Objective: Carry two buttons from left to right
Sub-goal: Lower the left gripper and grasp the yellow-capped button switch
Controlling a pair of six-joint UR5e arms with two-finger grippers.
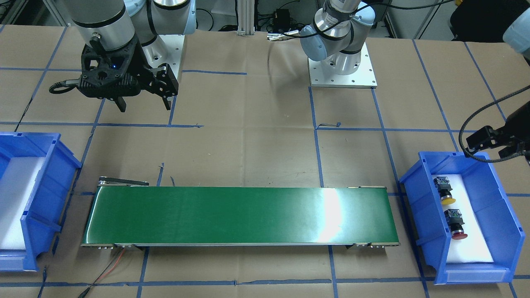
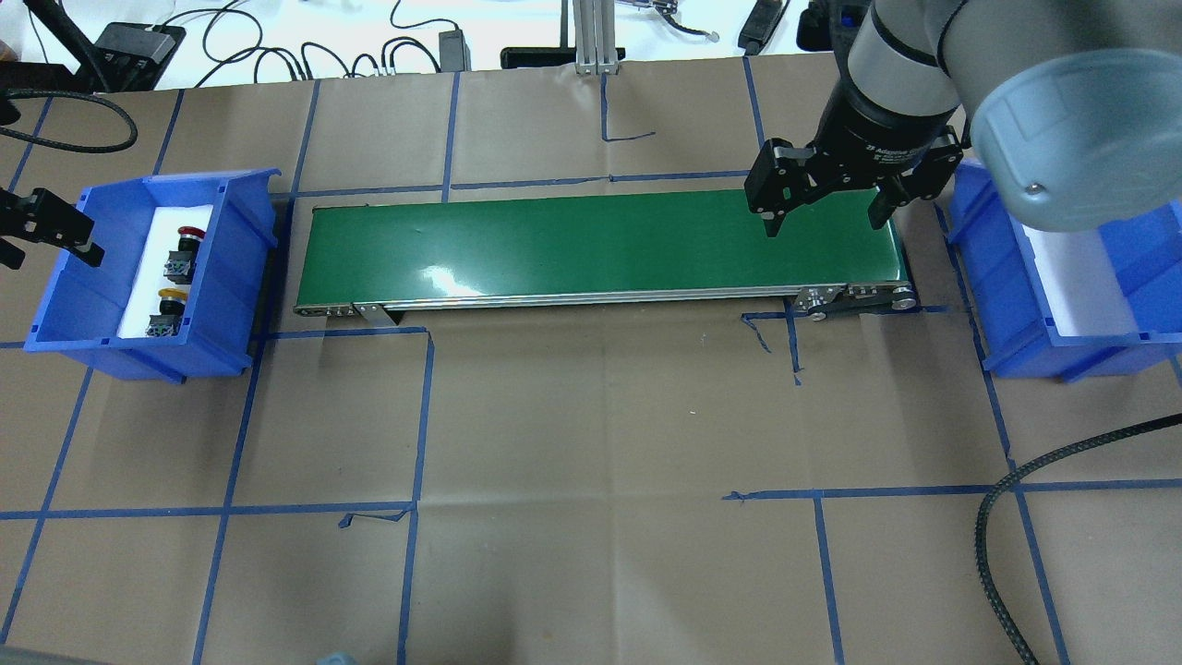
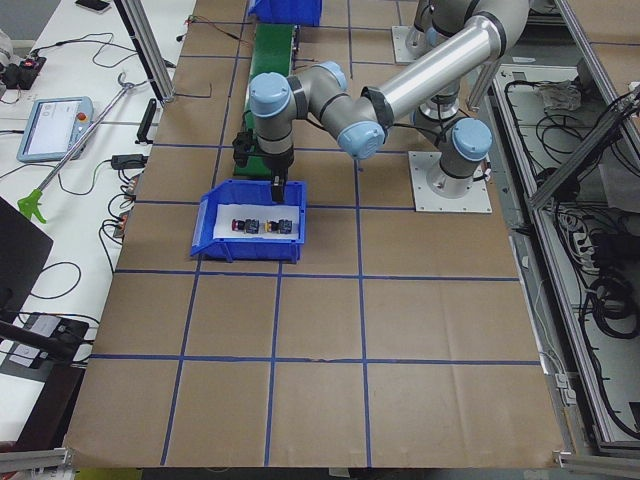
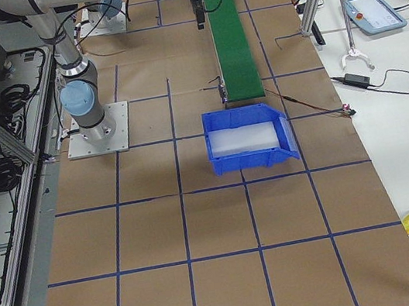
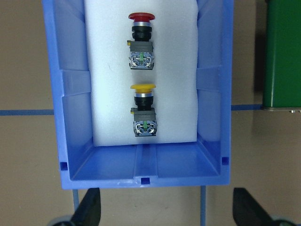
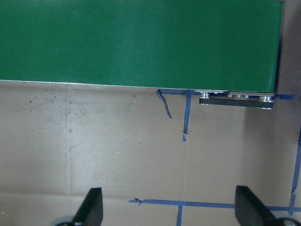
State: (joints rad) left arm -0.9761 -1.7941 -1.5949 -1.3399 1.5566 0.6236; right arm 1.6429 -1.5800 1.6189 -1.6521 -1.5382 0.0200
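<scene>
Two buttons lie on white foam in the blue left bin (image 5: 70, 94): the red button (image 5: 141, 42) and the yellow button (image 5: 143, 110), each with a black body and a grey rear block. They also show in the overhead view, red (image 2: 185, 245) and yellow (image 2: 166, 311). My left gripper (image 5: 167, 212) is open and empty. It hovers above the bin's end nearest the yellow button, and also shows in the overhead view (image 2: 37, 226). My right gripper (image 2: 822, 214) is open and empty, above the table just beside the right part of the green conveyor belt (image 2: 600, 245).
The blue right bin (image 2: 997, 277) holds only white foam and stands just past the belt's right end. The belt runs between the two bins. Blue tape lines cross the brown paper table. A black cable (image 2: 1016, 517) loops at the front right.
</scene>
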